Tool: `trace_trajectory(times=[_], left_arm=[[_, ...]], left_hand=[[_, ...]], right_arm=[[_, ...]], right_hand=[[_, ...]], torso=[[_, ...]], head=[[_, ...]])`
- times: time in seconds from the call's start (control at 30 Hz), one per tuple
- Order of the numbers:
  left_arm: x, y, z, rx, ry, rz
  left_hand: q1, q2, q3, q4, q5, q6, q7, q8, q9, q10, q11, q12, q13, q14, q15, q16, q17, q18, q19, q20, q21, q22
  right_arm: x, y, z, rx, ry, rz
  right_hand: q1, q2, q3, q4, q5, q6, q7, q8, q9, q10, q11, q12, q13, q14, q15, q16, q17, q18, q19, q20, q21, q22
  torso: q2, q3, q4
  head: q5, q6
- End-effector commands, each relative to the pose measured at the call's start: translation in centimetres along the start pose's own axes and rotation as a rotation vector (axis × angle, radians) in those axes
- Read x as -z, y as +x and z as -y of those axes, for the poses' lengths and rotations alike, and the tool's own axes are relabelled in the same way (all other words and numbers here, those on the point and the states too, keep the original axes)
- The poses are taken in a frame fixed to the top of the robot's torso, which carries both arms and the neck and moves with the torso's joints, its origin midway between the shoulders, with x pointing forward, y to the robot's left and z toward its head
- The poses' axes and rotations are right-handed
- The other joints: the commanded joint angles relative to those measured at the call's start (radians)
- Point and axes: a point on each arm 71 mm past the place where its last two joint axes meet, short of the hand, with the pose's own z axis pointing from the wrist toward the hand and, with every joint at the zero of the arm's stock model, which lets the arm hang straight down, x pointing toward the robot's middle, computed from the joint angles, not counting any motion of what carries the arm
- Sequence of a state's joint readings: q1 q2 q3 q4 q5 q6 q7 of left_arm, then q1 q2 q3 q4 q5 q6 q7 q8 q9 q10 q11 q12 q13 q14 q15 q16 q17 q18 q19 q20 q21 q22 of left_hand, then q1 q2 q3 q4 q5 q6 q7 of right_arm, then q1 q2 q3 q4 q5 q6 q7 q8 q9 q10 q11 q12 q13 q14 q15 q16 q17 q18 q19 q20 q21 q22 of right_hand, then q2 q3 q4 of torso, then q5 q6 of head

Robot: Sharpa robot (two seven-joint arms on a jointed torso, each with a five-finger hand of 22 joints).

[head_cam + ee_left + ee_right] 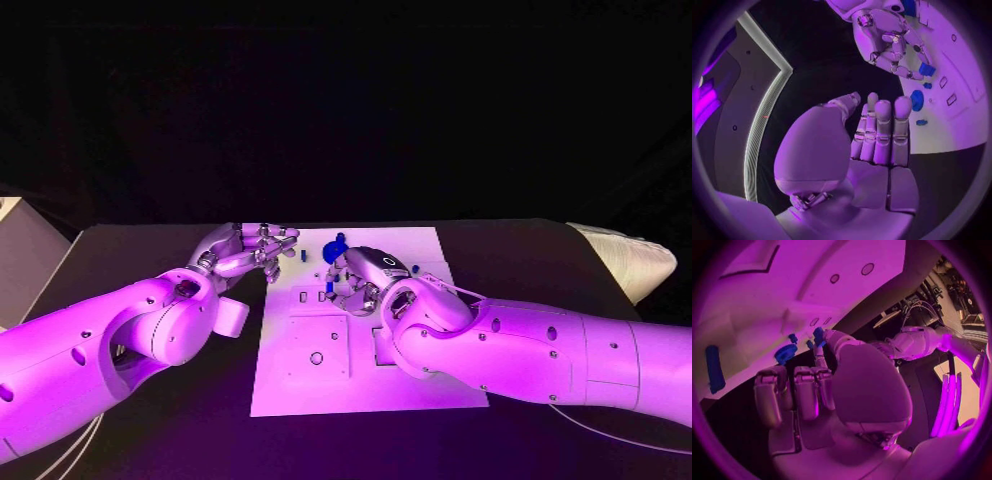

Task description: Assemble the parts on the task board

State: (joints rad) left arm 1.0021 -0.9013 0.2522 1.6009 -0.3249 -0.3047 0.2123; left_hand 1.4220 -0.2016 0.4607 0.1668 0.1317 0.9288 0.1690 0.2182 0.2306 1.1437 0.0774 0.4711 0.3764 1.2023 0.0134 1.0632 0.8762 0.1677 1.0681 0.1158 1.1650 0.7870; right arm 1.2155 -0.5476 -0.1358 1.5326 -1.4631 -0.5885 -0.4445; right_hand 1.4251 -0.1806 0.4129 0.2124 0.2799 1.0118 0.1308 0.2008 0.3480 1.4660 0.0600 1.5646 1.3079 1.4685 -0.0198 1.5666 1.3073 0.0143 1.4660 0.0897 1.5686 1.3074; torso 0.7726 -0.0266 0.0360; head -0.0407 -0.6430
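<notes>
Both arms are filling my near view; I'm watching the right robot hand point(364, 276) pinching a small blue part point(927, 69) over the task board point(418, 380) on the bench point(548, 250). The left robot hand point(248, 252) is hovering at the board's edge, fingers pressed together, holding nothing. I'm judging a slip likely: the fingertip grip is looking slight, and loose blue parts point(335, 248) are lying just beside it.

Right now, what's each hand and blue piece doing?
left hand, holding nothing, fingers partly curled
right hand, over the task board, fingertips at a small blue part; grip unclear
round blue part, lying on the board
long blue part, lying on the board
</notes>
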Motion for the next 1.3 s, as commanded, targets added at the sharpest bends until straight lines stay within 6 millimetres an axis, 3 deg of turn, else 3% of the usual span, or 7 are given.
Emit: trace_trajectory(times=[0.03, 0.13, 0.23, 0.4, 0.73, 1.3], left_arm=[[0.0, 0.2, 0.1, -0.019, 0.001, -0.008], [0.1, 0.2, 0.1, -0.024, 0.0, -0.014], [0.1, 0.2, 0.1, -0.029, -0.001, -0.02], [0.1, 0.3, 0.1, -0.035, -0.005, -0.026], [0.1, 0.3, 0.0, -0.043, -0.007, -0.032], [0.1, 0.3, 0.0, -0.047, -0.009, -0.035]], left_hand=[[-0.008, 0.005, -0.002, 0.004, -0.001, -0.005, -0.009, 0.007, 0.001, -0.021, -0.002, 0.05, 0.035, 0.078, -0.002, 0.114, 0.135, -0.029, 0.06, -0.003, 0.06, 0.091], [-0.009, 0.005, 0.003, 0.006, -0.001, -0.01, -0.009, 0.011, 0.003, -0.043, -0.002, 0.09, 0.06, 0.142, -0.004, 0.208, 0.251, -0.045, 0.118, -0.005, 0.117, 0.179], [-0.009, 0.004, 0.006, 0.008, -0.001, -0.013, -0.01, 0.016, 0.005, -0.053, -0.003, 0.119, 0.076, 0.191, -0.005, 0.28, 0.343, -0.061, 0.175, -0.006, 0.168, 0.265], [-0.009, 0.003, 0.01, 0.008, -0.001, -0.017, -0.011, 0.019, 0.006, -0.062, -0.004, 0.144, 0.089, 0.227, -0.006, 0.33, 0.411, -0.077, 0.231, -0.008, 0.215, 0.35], [-0.009, 0.002, 0.011, 0.008, -0.001, -0.019, -0.011, 0.021, 0.007, -0.063, -0.005, 0.155, 0.094, 0.24, -0.007, 0.346, 0.434, -0.081, 0.245, -0.008, 0.228, 0.371], [-0.009, 0.002, 0.012, 0.008, -0.001, -0.019, -0.012, 0.022, 0.007, -0.064, -0.005, 0.161, 0.097, 0.245, -0.007, 0.353, 0.444, -0.082, 0.25, -0.008, 0.232, 0.378]], right_arm=[[-0.1, 0.2, -0.2, 0.031, -0.005, 0.017], [-0.1, 0.5, -0.3, 0.032, -0.006, 0.014], [-0.2, 0.7, -0.2, 0.038, -0.002, 0.009], [-0.3, 0.9, 0.0, 0.052, 0.007, 0.005], [-0.5, 1.1, 0.2, 0.072, 0.015, 0.0], [-0.8, 2.0, 0.3, 0.092, 0.029, -0.026]], right_hand=[[-0.011, 0.003, 0.006, 0.0, 0.007, 0.001, 0.002, 0.002, 0.002, 0.105, -0.008, 0.006, 0.263, 0.102, 0.001, 0.004, 0.263, -0.014, 0.105, -0.005, 0.002, 0.263], [-0.011, 0.003, 0.006, 0.0, 0.007, 0.001, 0.002, 0.002, 0.002, 0.105, -0.008, 0.006, 0.263, 0.102, 0.001, 0.004, 0.263, -0.014, 0.105, -0.005, 0.002, 0.263], [-0.011, 0.003, 0.006, 0.0, 0.007, 0.001, 0.002, 0.002, 0.002, 0.105, -0.008, 0.006, 0.263, 0.102, 0.001, 0.004, 0.263, -0.014, 0.105, -0.005, 0.002, 0.263], [-0.011, 0.003, 0.006, 0.0, 0.007, 0.001, 0.002, 0.002, 0.002, 0.105, -0.008, 0.006, 0.263, 0.102, 0.001, 0.004, 0.263, -0.014, 0.105, -0.005, 0.002, 0.263], [-0.014, 0.0, 0.006, 0.0, 0.008, 0.002, 0.002, 0.002, 0.002, 0.105, -0.007, 0.006, 0.263, 0.102, 0.001, 0.004, 0.263, -0.014, 0.105, -0.005, 0.002, 0.263], [-0.019, -0.004, 0.005, 0.0, 0.006, 0.002, 0.002, 0.004, 0.003, 0.105, -0.007, 0.006, 0.263, 0.102, 0.002, 0.004, 0.263, -0.014, 0.105, -0.004, 0.002, 0.263]], torso=[[0.001, 0.0014, -0.0013], [-0.001, -0.0002, -0.0004], [-0.001, 0.0004, -0.0013], [-0.002, 0.0002, -0.0022], [-0.002, 0.0006, 0.0], [-0.002, 0.0012, -0.0015]], head=[[0.006, -0.003], [0.005, -0.011], [0.006, -0.015], [0.003, -0.018], [0.003, -0.021], [0.009, -0.028]])
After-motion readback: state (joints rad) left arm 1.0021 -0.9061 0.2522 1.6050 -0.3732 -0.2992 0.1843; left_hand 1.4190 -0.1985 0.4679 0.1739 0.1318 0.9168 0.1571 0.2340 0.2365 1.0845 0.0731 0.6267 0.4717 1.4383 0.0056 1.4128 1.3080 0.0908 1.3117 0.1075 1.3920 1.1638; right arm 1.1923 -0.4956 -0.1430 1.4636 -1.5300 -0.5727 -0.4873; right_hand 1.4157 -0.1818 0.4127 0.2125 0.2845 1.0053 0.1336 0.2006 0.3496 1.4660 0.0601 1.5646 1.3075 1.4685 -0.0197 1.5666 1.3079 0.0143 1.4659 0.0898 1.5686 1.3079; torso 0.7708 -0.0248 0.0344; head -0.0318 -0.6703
